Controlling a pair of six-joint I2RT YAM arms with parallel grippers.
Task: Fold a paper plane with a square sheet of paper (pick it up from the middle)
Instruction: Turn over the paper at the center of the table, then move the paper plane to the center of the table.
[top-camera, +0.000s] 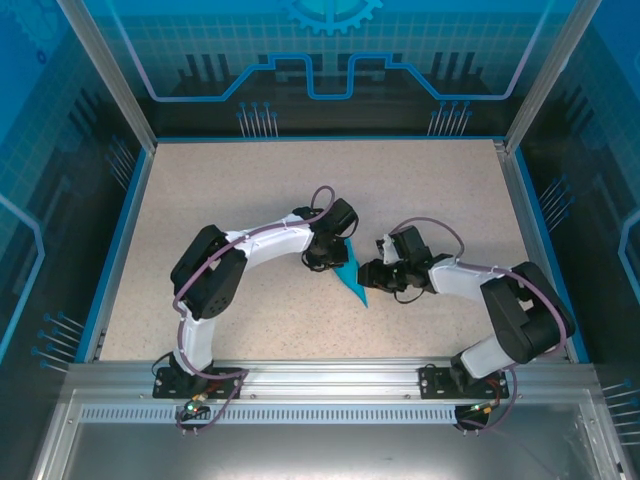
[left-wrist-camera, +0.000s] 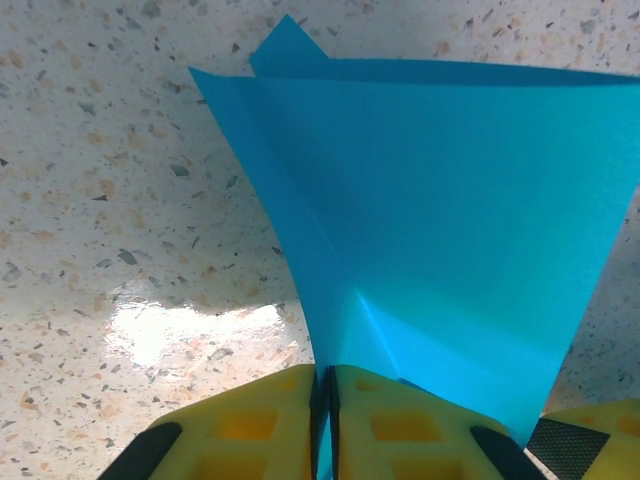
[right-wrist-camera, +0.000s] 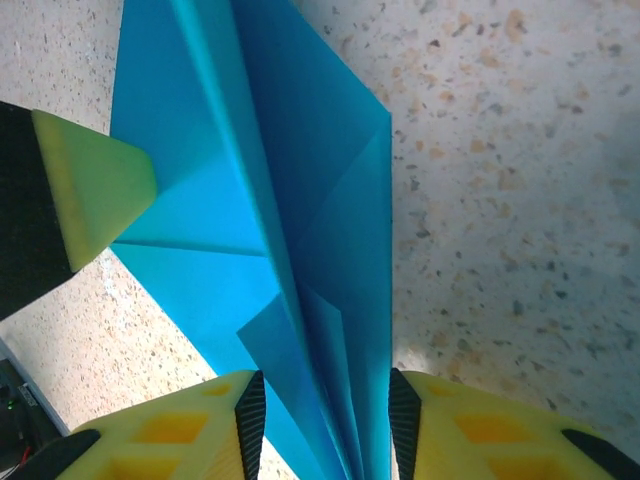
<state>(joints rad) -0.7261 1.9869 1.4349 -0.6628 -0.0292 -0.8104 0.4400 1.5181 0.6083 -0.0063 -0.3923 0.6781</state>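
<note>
The square sheet of paper (top-camera: 352, 278) is cyan-blue and folded into a pointed, creased plane shape. It lies mid-table between the two grippers. My left gripper (left-wrist-camera: 325, 385) is shut on one edge of the paper (left-wrist-camera: 450, 220), and its yellow fingers meet with the sheet pinched between them. The folded layers of the paper (right-wrist-camera: 300, 180) run between the pads of my right gripper (right-wrist-camera: 327, 410). That gripper is open, with a gap on each side of the paper. A left fingertip (right-wrist-camera: 90, 185) shows at the paper's far side. From above, the left gripper (top-camera: 330, 255) and the right gripper (top-camera: 375, 272) face each other.
The speckled beige table (top-camera: 250, 180) has blue raised borders and dark, blue-patterned walls around it. Both arm bases are bolted to the aluminium rail (top-camera: 320, 375) at the near edge. There is free tabletop behind and to the left of the arms.
</note>
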